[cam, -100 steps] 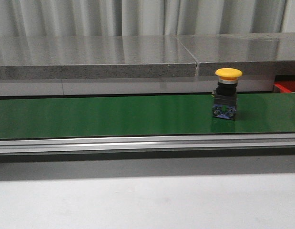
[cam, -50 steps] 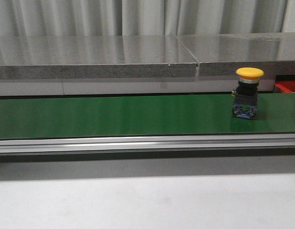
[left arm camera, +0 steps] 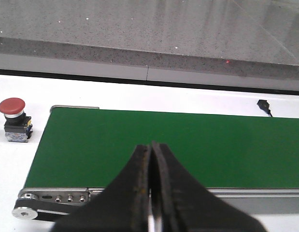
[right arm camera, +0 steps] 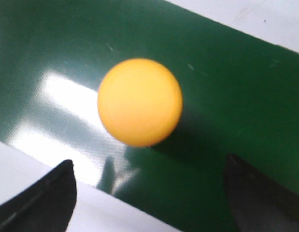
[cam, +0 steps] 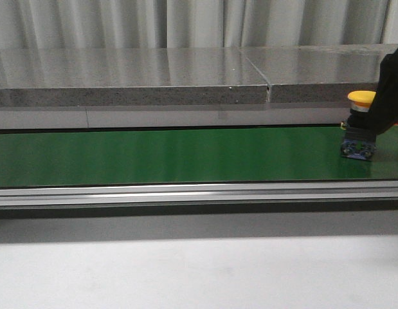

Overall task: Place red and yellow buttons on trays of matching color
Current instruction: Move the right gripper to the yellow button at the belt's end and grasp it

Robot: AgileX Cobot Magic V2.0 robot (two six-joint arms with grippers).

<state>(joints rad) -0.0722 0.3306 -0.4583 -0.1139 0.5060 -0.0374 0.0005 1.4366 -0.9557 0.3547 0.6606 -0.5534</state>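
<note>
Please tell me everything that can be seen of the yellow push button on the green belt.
The yellow mushroom-head push button has a round, smooth, plastic-looking cap, a silvery collar under it and a dark switch block with bluish metal terminals at its base. It stands upright on the green conveyor belt, near its right end. In the front view, the black right arm covers part of its right side. From above, the right pincer is open, its fingers apart on either side and not touching it.
</note>
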